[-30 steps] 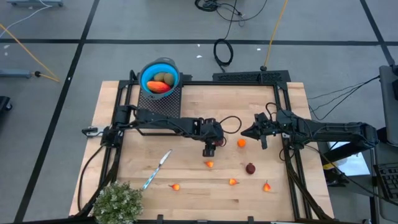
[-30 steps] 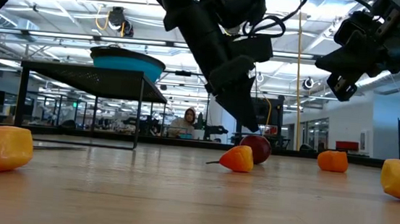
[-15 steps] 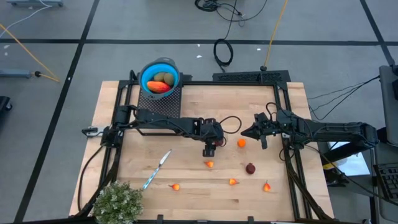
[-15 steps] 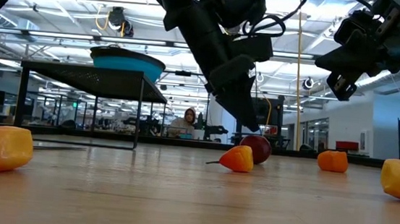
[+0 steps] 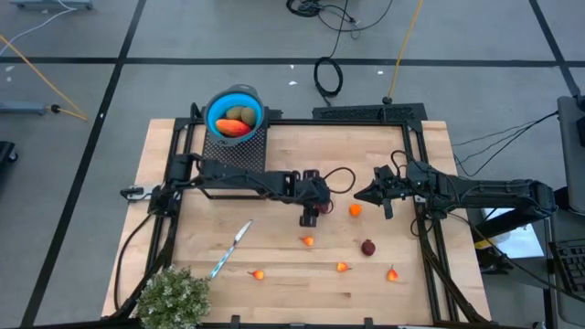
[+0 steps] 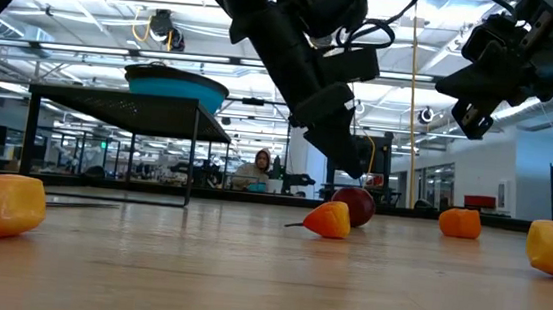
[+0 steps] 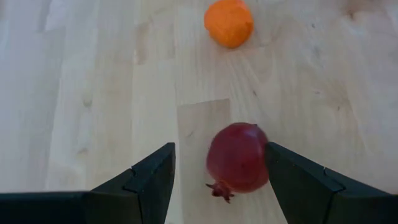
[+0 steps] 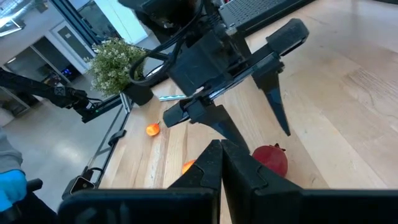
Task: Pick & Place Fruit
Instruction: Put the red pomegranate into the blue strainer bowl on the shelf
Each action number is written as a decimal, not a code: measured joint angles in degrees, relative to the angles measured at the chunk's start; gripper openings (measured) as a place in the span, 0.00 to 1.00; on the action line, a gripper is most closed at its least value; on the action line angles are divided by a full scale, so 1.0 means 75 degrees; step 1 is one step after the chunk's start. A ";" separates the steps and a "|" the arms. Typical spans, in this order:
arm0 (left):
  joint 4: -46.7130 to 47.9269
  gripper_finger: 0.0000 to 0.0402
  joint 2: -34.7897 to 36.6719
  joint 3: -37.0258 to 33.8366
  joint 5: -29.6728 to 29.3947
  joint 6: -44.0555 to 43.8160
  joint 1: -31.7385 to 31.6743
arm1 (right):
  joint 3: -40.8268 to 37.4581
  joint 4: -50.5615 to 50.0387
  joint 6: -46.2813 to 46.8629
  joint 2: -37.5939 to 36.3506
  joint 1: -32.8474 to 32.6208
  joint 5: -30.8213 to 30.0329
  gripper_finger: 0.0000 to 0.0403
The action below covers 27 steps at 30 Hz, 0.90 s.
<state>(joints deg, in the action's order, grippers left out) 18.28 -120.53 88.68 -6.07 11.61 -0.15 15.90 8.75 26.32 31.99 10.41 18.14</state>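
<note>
A dark red ball [image 5: 367, 247] lies on the wooden table right of centre. In the left wrist view this ball [image 7: 238, 157] shows between the fingers and close below them, on the table. My left gripper [image 5: 309, 219] hangs open above the table's middle, slanting down, close over the dark red ball. An orange piece [image 5: 355, 209] lies between the two grippers. My right gripper [image 5: 359, 196] waits shut above the table's right part. Small orange-red bits [image 5: 308, 241] [image 5: 343, 267] [image 5: 260, 273] [image 5: 392, 273] lie nearer the front edge. Olive-brown ovals [image 5: 239, 115] and a long red-orange piece [image 5: 234, 128] rest in the blue bowl [image 5: 212, 105].
The blue bowl stands on a raised black mesh stand [image 5: 239, 151] at the far left. A blue-handled knife [image 5: 230, 247] lies left of centre. A bushy green plant [image 5: 172, 297] stands at the near left corner. A black frame [image 5: 422, 247] runs along the table's sides.
My left gripper has turned a little in place, its fingertips swinging slightly toward the table's right edge. Its fingers stand as wide apart as before.
</note>
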 joint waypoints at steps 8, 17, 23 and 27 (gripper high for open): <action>0.0003 0.61 -0.0003 0.0000 0.0029 -0.0042 -0.0129 | 0.0000 0.0000 -0.0001 0.0000 -0.0002 -0.0001 0.00; 0.0001 0.61 -0.0003 0.0000 0.0072 -0.0045 -0.0030 | 0.0000 0.0000 0.0001 0.0000 0.0000 -0.0001 0.00; -0.0003 0.61 -0.0003 0.0000 0.0082 -0.0021 0.0036 | 0.0000 0.0000 0.0000 0.0000 -0.0001 0.0000 0.00; -0.0006 0.61 -0.0002 0.0000 0.0082 -0.0182 0.0036 | 0.0000 0.0000 0.0001 0.0000 0.0000 0.0000 0.00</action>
<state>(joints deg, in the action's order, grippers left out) 18.24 -120.54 88.68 -5.45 10.24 0.12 15.90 8.75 26.33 31.99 10.41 18.14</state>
